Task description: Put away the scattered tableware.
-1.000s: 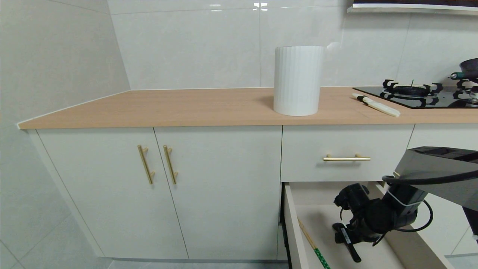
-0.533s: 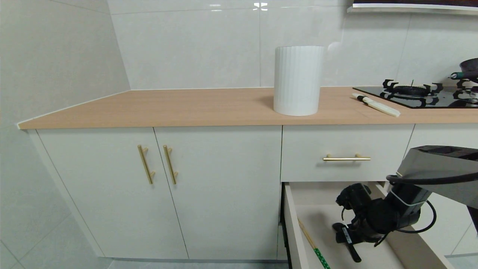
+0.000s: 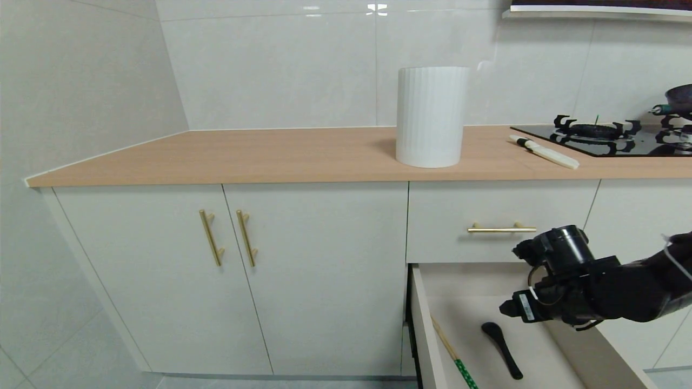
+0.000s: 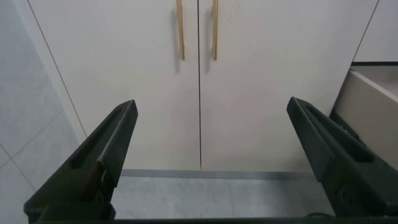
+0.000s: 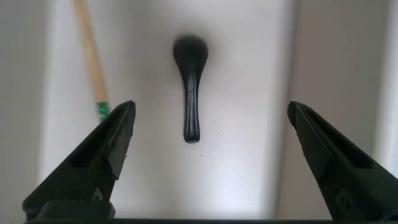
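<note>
Our right gripper (image 3: 513, 312) hangs spread and empty over the drawer (image 3: 423, 319), nearest the black spoon lying slantwise inside it.

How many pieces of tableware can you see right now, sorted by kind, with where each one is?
black spoon: 1, lying in the open drawer
wooden chopstick with a green end: 1, in the same drawer, along its wall
white utensil: 1, lying on the countertop
Total: 3

The right claw (image 5: 209, 111) is matte black, with tapered wedge-shaped fingers (image 5: 93, 165).
</note>
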